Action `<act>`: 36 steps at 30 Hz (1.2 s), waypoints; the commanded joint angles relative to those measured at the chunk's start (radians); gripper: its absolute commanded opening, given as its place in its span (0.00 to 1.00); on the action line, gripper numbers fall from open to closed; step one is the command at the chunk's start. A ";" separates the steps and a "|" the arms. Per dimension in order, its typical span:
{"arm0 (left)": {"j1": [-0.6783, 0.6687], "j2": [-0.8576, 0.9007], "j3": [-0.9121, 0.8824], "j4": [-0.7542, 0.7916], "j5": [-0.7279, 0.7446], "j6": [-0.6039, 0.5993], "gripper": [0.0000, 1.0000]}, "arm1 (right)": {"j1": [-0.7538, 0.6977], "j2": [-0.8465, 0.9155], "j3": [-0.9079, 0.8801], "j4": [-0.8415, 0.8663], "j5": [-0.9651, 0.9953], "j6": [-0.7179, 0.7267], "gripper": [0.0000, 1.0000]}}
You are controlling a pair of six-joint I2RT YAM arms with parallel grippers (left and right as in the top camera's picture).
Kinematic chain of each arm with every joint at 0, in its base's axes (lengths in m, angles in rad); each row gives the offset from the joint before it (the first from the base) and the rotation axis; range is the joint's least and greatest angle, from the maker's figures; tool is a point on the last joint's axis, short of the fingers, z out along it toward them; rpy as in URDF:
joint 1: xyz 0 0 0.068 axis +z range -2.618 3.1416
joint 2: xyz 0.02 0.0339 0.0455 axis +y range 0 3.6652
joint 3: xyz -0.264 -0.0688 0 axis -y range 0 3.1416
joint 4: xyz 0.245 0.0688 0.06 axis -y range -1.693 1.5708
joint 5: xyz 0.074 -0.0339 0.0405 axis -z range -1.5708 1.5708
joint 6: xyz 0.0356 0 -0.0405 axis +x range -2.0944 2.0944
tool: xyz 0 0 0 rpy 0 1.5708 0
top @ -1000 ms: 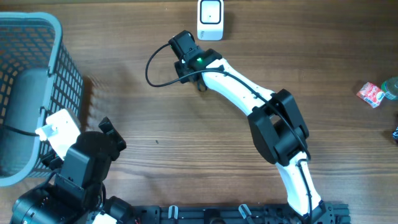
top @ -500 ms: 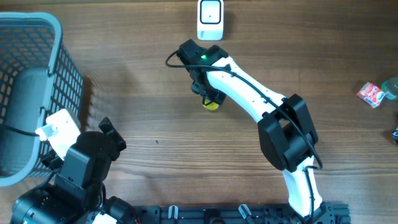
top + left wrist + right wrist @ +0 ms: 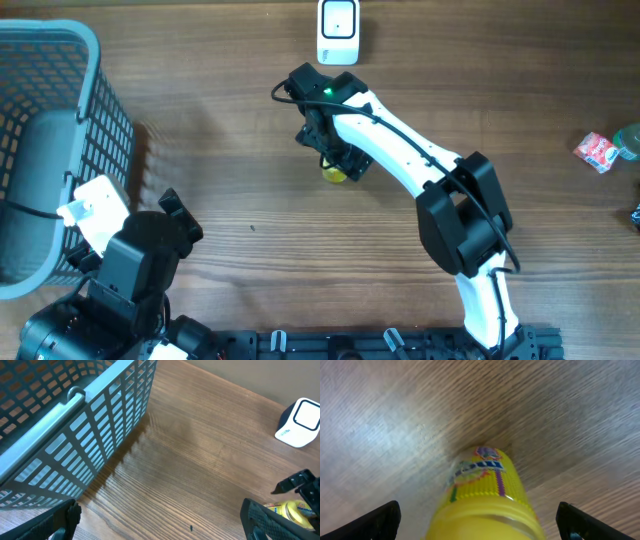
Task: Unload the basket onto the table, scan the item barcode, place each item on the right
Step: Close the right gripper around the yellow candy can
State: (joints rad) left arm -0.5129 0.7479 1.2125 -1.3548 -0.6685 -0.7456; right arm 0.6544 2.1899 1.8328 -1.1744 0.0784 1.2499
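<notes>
The yellow bottle [image 3: 483, 487] is on the wooden table [image 3: 200, 150], between the fingers of the right gripper [image 3: 332, 152], which are spread wide and not touching it. I think the scan is not done. Next, the fingers must squeeze the bottle and carry it to the white scanner [image 3: 338, 30] just past the gripper. The left gripper [image 3: 160, 510], spread wide too, hangs beside a gray basket [image 3: 85, 425].

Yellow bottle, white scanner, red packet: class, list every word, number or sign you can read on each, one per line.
On the yellow bottle: coloured label print, too blurred to read.
On the white scanner: small grey print low on its side, too small to read.
On the red packet: white marks, too small to read.
</notes>
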 commanded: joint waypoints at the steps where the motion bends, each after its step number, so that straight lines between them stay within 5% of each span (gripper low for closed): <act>1: 0.006 -0.002 -0.006 0.000 -0.021 0.008 1.00 | -0.004 -0.089 -0.005 -0.048 0.037 -0.172 1.00; 4: 0.006 -0.002 -0.006 -0.001 -0.021 0.008 1.00 | -0.004 -0.160 -0.005 -0.065 0.069 -0.322 1.00; 8: 0.006 -0.002 -0.006 0.000 -0.021 0.006 1.00 | -0.005 -0.232 -0.005 -0.048 -0.152 -0.956 1.00; 11: 0.006 -0.002 -0.006 0.000 -0.012 0.004 1.00 | -0.013 -0.230 -0.008 -0.130 -0.156 -1.186 1.00; 19: 0.006 -0.002 -0.006 0.000 -0.002 -0.003 1.00 | -0.026 -0.120 -0.008 -0.031 -0.080 -1.353 1.00; 30: 0.006 -0.002 -0.006 -0.006 -0.002 -0.003 1.00 | -0.026 0.056 -0.008 0.003 -0.150 -1.377 1.00; 34: 0.006 -0.002 -0.006 -0.014 -0.002 -0.003 1.00 | -0.026 0.056 -0.009 0.013 -0.140 -1.344 0.80; 36: 0.006 -0.002 -0.006 -0.016 -0.002 -0.003 1.00 | -0.026 0.056 -0.009 0.014 -0.140 -1.344 0.79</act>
State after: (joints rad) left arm -0.5129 0.7479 1.2125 -1.3674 -0.6678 -0.7460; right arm 0.6312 2.2311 1.8256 -1.1641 -0.0521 -0.1005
